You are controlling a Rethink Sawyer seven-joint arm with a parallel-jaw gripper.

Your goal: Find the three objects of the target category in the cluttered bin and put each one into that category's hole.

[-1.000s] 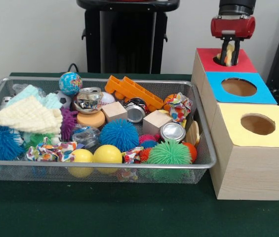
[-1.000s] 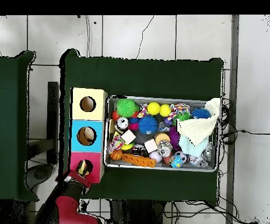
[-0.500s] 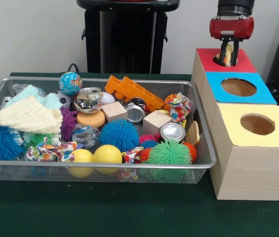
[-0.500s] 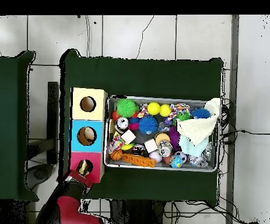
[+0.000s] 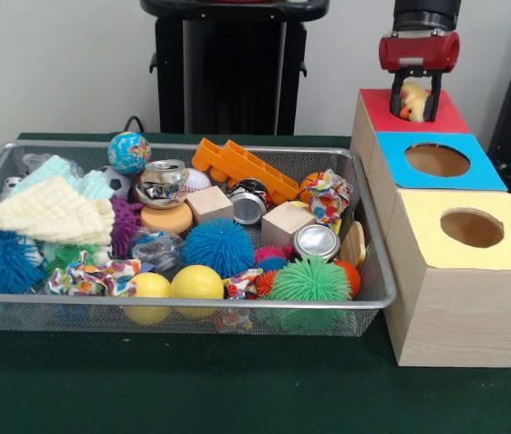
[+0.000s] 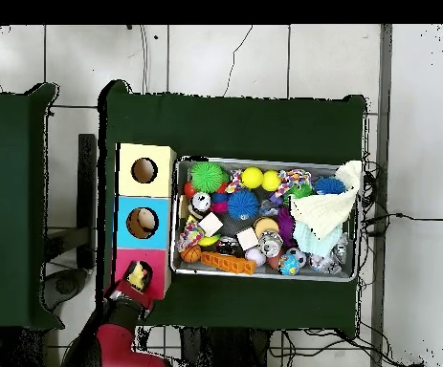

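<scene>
The silver wire-mesh bin (image 5: 374, 298) fills the left and middle of the table; it also shows in the overhead view (image 6: 268, 275). My gripper (image 5: 415, 101) hangs over the red-panelled box (image 5: 445, 117) at the far right. It is shut on a small yellow and cream soft toy (image 5: 411, 98), held just above the box top. The toy and fingers hide the red box's round hole. In the overhead view the gripper (image 6: 135, 280) and toy (image 6: 138, 277) are over the red box (image 6: 156, 263). An orange round thing (image 5: 309, 183) lies half hidden behind a patterned cloth scrap (image 5: 329, 195).
A blue-panelled box (image 5: 436, 160) and a yellow-panelled box (image 5: 472, 228) stand in a row nearer than the red one. The bin holds spiky balls (image 5: 218, 246), yellow balls (image 5: 196, 282), crushed cans (image 5: 316, 241), wooden blocks (image 5: 287, 221), an orange plastic piece (image 5: 241, 167) and a cream cloth (image 5: 47, 212).
The gripper has shifted slightly left over the red box, with the toy still between its fingers. The hole, seen before, is now covered.
</scene>
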